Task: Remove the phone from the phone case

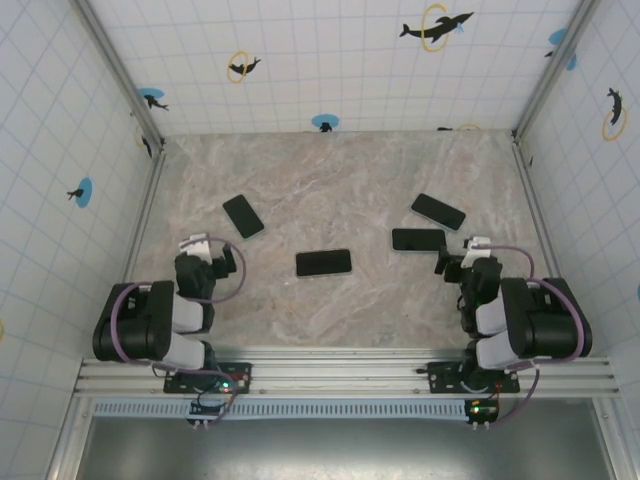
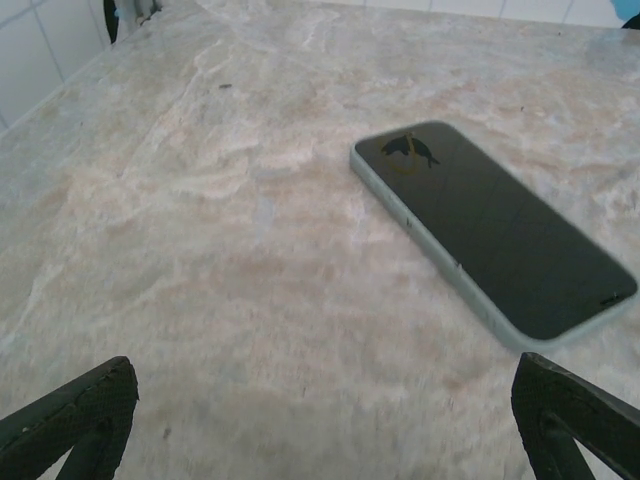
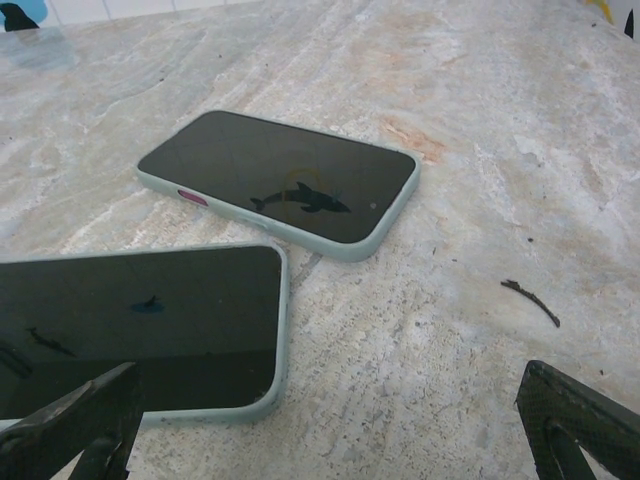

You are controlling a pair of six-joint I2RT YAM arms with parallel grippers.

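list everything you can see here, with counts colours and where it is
phones: 4, black screens, pale green cases where seen close; flat on the table, one left, one centre, two close together on the right
twig: 1, dark, on the table right of the right-hand pair
table: 1, beige marble
walls: white tile, around the table
dolphin stickers: several, black with blue or yellow rings, on the walls
left gripper: 1, black, open, facing the left phone
right gripper: 1, black, open, facing the right-hand pair
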